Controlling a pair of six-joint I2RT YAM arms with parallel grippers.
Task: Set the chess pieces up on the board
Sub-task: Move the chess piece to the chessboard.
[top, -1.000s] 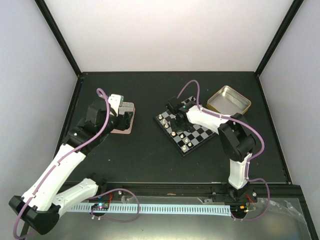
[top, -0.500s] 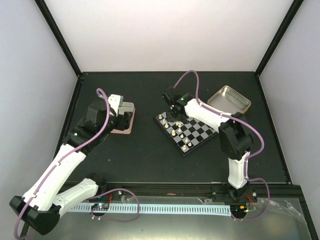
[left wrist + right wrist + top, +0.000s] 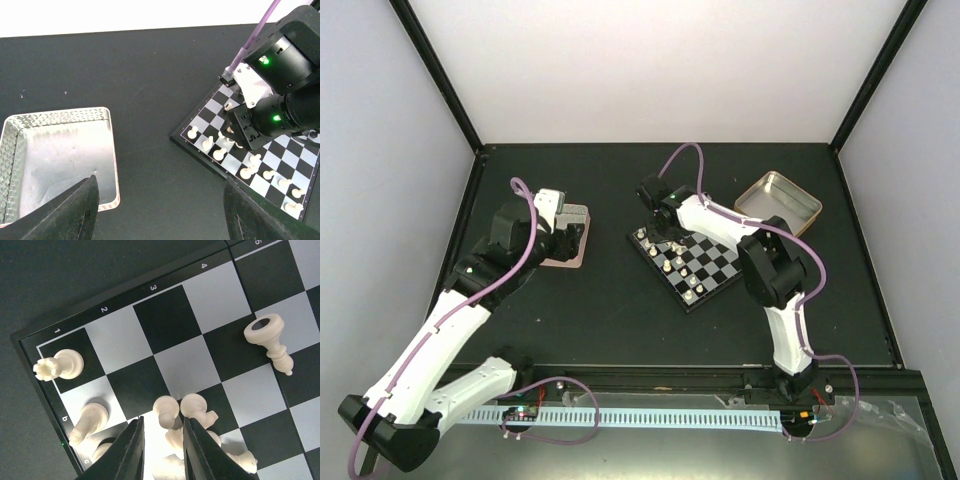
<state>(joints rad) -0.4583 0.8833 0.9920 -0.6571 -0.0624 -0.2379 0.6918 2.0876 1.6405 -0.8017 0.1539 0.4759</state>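
While the left arm hovers at the left of the top view, the right gripper (image 3: 161,430) sits low over the upper-left corner of the board (image 3: 712,262), which lies tilted at centre frame. Its fingers (image 3: 131,450) stand a narrow slit apart. Cream chess pieces (image 3: 165,410) crowd the tips, and I cannot tell whether any is clamped. More cream pieces line the board's left edges. 1 toppled piece (image 3: 267,337) lies on its side, alone, at the right of the right wrist view. Left gripper (image 3: 160,220): fingers wide apart, nothing between them, above the black table (image 3: 610,320) just right of a silver tin (image 3: 112,150). A 2nd tin (image 3: 778,200) sits upper right of the board, not touching it.
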